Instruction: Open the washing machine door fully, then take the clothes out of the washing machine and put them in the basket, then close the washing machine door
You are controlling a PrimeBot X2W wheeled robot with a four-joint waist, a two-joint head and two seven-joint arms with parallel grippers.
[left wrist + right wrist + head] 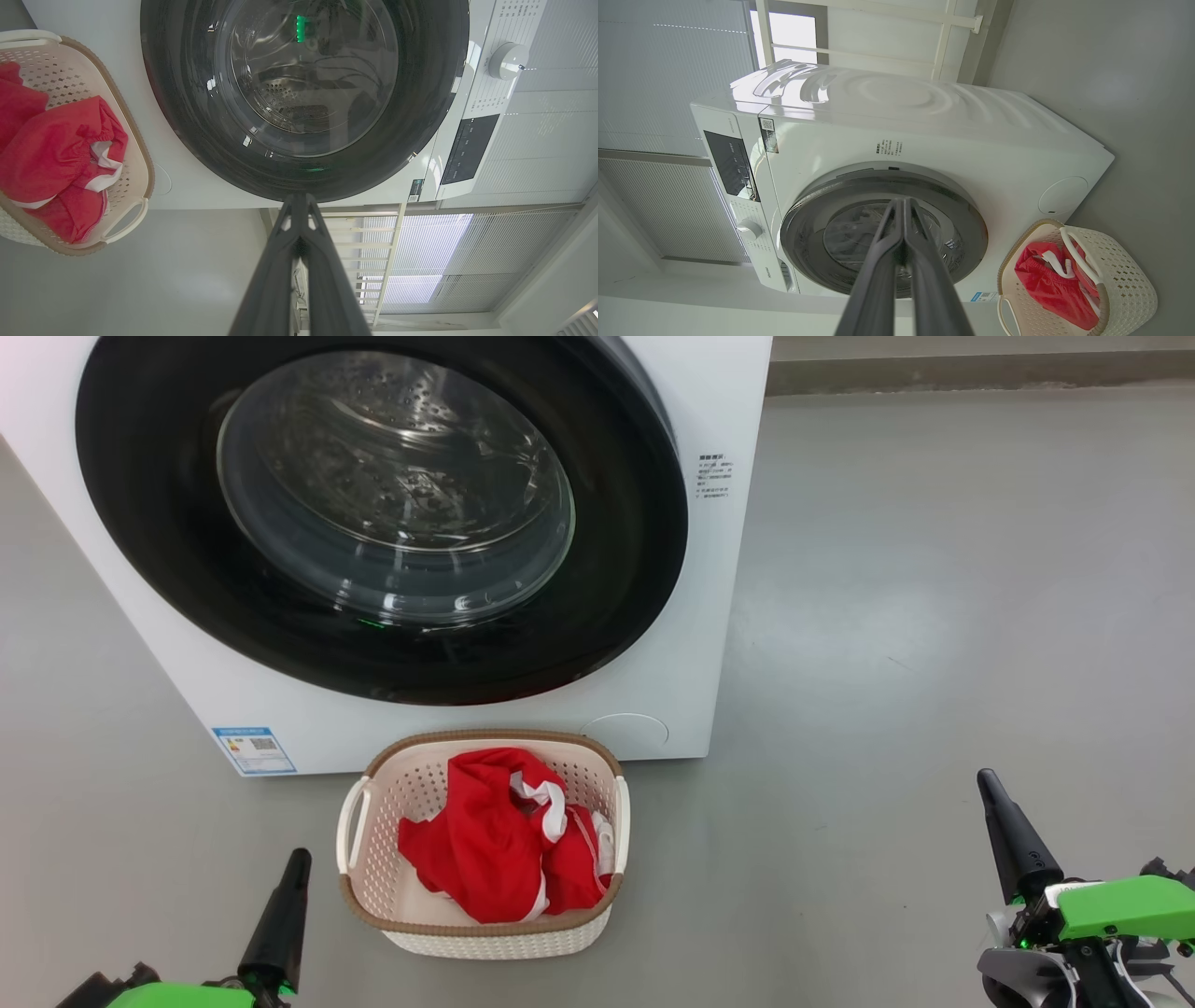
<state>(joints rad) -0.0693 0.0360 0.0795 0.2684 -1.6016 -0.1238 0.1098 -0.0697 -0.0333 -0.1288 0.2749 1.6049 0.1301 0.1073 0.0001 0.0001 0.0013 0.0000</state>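
Note:
The white washing machine (709, 616) stands ahead, its round black-rimmed door (168, 569) flat against the front. Through the glass only the steel drum shows. On the floor just before it sits the cream basket (485, 938), holding the red clothes (485, 849) with white trim. My left gripper (297, 859) is shut at the lower left beside the basket, with nothing in it. Low at the right, well away from the basket, my right gripper (986, 779) is shut and empty. The left wrist view has the door (187, 116) and the basket (140, 154); the right wrist view has the machine (924, 121) and the clothes (1045, 284).
Grey floor (934, 616) spreads wide to the right of the machine. A wall base (980, 373) runs along the back. A control panel and a dial (507, 60) sit on the machine's front. Blinds and a white rail (878, 14) lie behind it.

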